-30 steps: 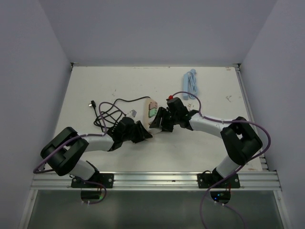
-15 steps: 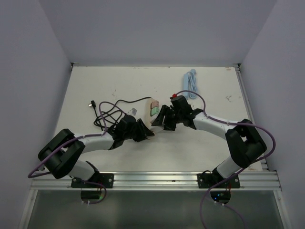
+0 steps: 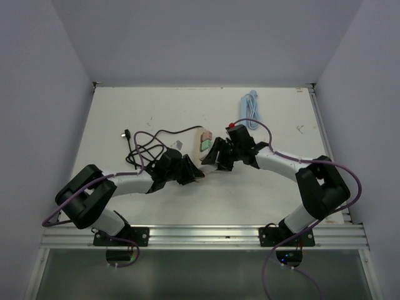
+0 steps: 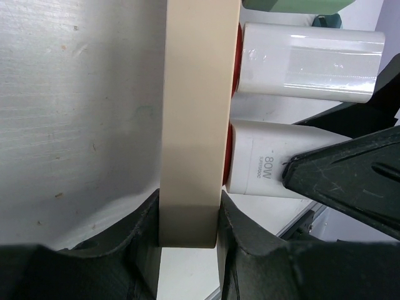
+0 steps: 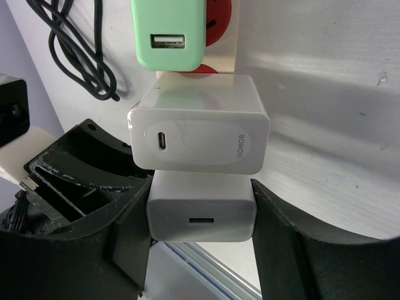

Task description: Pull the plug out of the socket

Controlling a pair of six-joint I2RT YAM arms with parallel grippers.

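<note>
Near the middle of the white table (image 3: 125,112) lies the beige power strip (image 3: 204,142), and both arms meet there. The left gripper (image 4: 187,232) is clamped on the end of the strip, one finger on each side of it, with no gap that I can see.

Four chargers sit in a row in the strip: a pink charger, a green USB charger (image 5: 167,34), a white HONOR charger (image 5: 200,125) and a white 80W charger (image 4: 259,169), which is the one closest to the held end. The right gripper (image 5: 201,215) is closed around this 80W charger, its black fingers (image 5: 125,240) touching both sides. The charger's base is against the red socket face (image 4: 229,147), so it is plugged in.

A black cable (image 3: 140,149) lies tangled to the left of the strip. A coiled light blue cable (image 3: 249,106) lies well apart, near the far edge.
</note>
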